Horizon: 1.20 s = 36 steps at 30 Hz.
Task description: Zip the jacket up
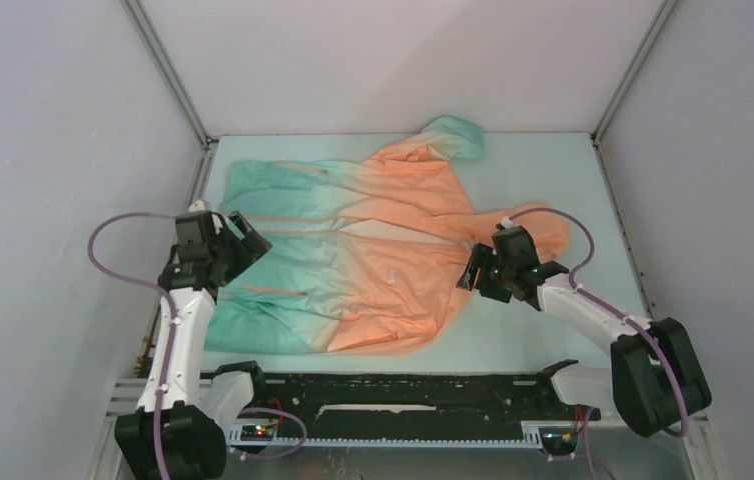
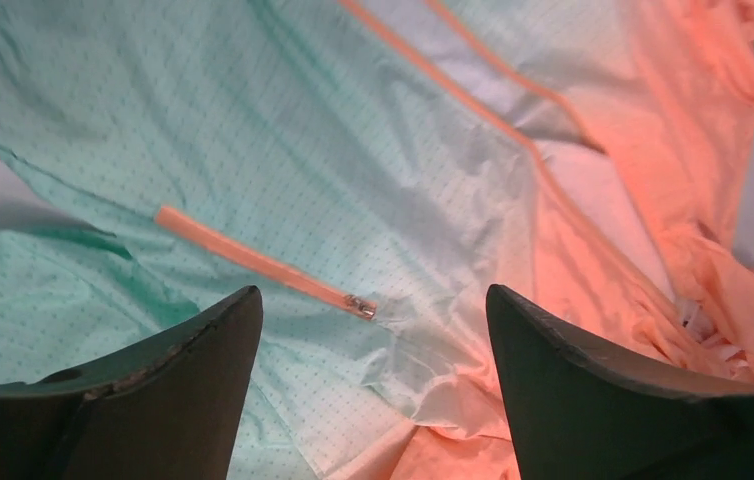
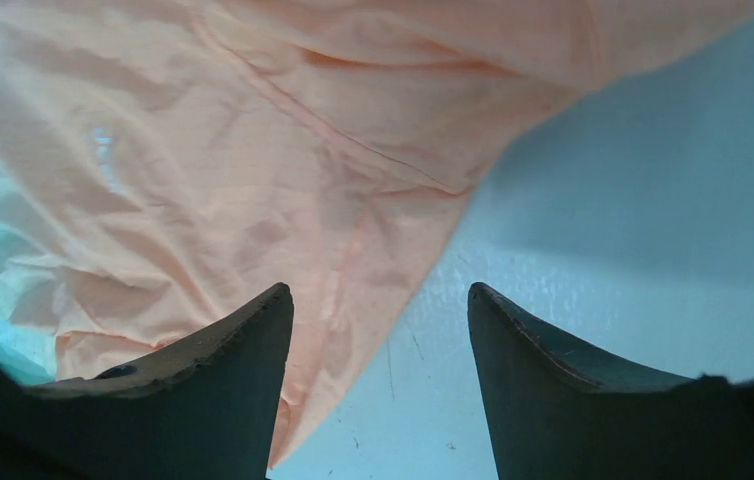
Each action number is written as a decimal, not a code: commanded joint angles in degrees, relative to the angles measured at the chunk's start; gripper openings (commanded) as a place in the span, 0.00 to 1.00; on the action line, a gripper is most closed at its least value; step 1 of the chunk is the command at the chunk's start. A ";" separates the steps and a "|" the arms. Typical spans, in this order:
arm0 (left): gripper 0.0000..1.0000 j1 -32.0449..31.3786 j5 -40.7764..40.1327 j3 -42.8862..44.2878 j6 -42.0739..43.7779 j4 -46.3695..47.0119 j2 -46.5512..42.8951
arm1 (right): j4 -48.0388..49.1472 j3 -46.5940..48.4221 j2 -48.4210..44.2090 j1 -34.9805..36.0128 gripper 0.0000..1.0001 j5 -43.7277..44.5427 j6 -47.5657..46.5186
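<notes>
The jacket [image 1: 353, 250] lies spread flat on the table [image 1: 543, 170], teal at the left and orange at the right, hood [image 1: 453, 135] at the right end. My left gripper [image 1: 248, 240] is open and empty, hovering over the teal hem part. In the left wrist view the jacket [image 2: 303, 150] fills the frame. An orange pocket zip with a small metal pull [image 2: 361, 305] lies between the open gripper [image 2: 373, 290] tips, and the orange front zip line [image 2: 513, 130] runs beyond. My right gripper [image 1: 473, 270] is open and empty above the jacket's orange edge [image 3: 203, 150] and the bare table [image 3: 653, 250].
Grey enclosure walls with metal corner posts [image 1: 168, 75] close in the table on three sides. A black rail [image 1: 403, 395] runs along the near edge between the arm bases. Purple cables [image 1: 113, 225] loop from both arms.
</notes>
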 commanded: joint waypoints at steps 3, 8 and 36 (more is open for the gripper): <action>0.87 -0.23 -0.29 12.29 7.09 -5.64 -0.44 | -0.35 0.83 5.11 2.24 0.63 4.42 10.33; 0.88 -0.23 -2.48 16.08 8.42 -6.43 1.66 | 0.21 1.24 8.34 3.85 0.53 6.09 15.87; 0.86 6.62 4.09 20.46 7.37 -1.48 12.37 | -14.88 -2.98 -3.76 -14.34 0.00 15.20 14.07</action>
